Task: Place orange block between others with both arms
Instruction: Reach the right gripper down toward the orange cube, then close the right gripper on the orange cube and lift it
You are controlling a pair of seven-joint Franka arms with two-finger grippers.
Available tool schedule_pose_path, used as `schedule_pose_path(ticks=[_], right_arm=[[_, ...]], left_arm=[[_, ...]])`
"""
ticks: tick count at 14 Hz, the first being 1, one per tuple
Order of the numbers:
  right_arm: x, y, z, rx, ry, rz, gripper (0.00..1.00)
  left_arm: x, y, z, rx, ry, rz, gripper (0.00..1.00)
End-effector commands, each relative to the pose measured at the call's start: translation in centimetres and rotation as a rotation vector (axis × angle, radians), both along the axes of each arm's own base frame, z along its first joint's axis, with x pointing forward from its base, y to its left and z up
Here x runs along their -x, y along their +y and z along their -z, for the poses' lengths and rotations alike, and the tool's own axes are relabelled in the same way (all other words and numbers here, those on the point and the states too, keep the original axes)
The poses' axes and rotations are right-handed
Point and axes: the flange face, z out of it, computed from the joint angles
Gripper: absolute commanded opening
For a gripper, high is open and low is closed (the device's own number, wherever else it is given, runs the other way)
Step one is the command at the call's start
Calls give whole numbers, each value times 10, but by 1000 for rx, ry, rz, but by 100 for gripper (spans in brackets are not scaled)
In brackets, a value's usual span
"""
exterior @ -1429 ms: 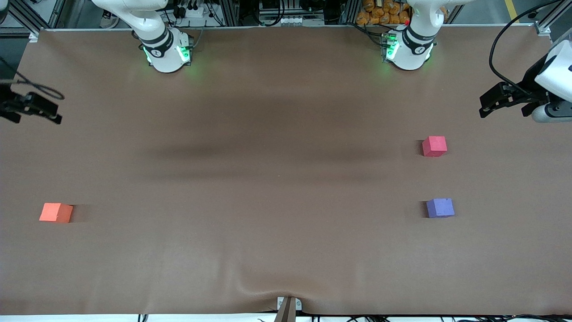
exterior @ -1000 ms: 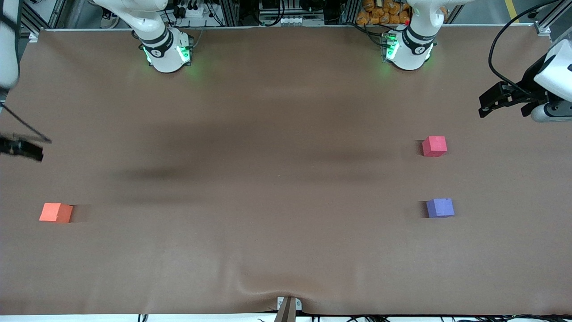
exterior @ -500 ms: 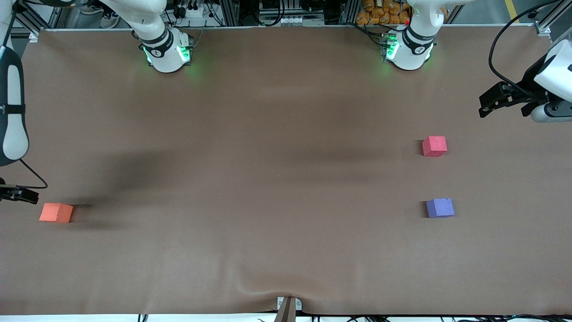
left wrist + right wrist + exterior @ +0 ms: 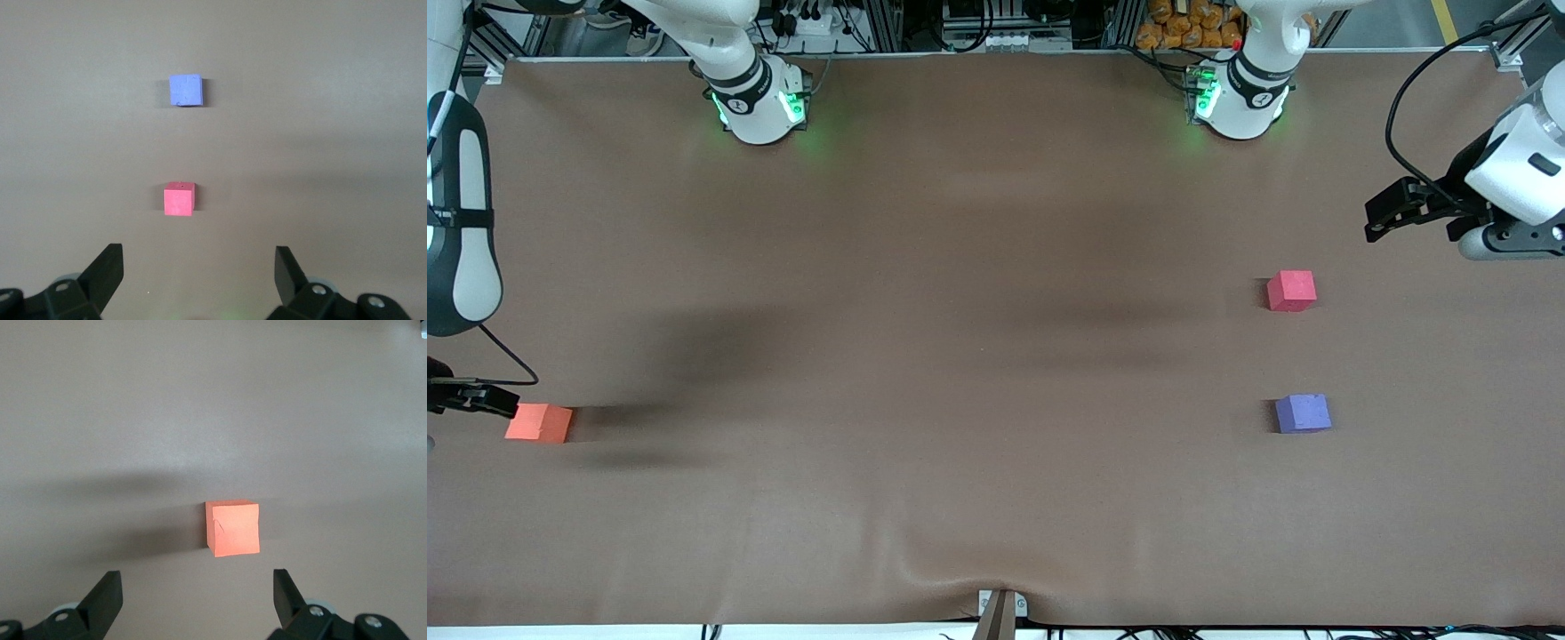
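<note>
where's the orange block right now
The orange block sits on the table at the right arm's end, apart from the other two cubes, with the open right gripper hovering close by it.

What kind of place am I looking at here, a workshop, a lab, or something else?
Most likely a robotics lab. Two white arms with green-lit bases are bolted along one edge of a brown-covered table, aluminium framing and cable bundles run past that edge, and only three small foam cubes lie on it.

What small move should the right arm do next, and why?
Probably lower the right gripper onto the orange block: its jaws stand open with the block ahead of them, not yet between. The red-pink cube and purple cube wait near the open left gripper.
</note>
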Motion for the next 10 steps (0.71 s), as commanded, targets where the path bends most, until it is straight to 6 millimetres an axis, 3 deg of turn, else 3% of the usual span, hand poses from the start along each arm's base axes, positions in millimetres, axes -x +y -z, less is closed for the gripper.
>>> schedule_pose_path(ticks=[1,4,6,8,10], right_arm=[[-8,-15,9,20,-31,14,100],[-18,-53,44,34,-97,35,100],[-14,-77,65,42,-117,19,100],[-11,-88,87,29,-102,0,100],[-9,-88,100,-93,-129,59,100]], left_arm=[[1,-7,-2,9,6,29,100],[-3,-15,4,11,12,43,100],[-3,-15,4,10,12,43,100],[-4,-15,5,10,12,44,100],[-6,-14,7,11,7,43,100]])
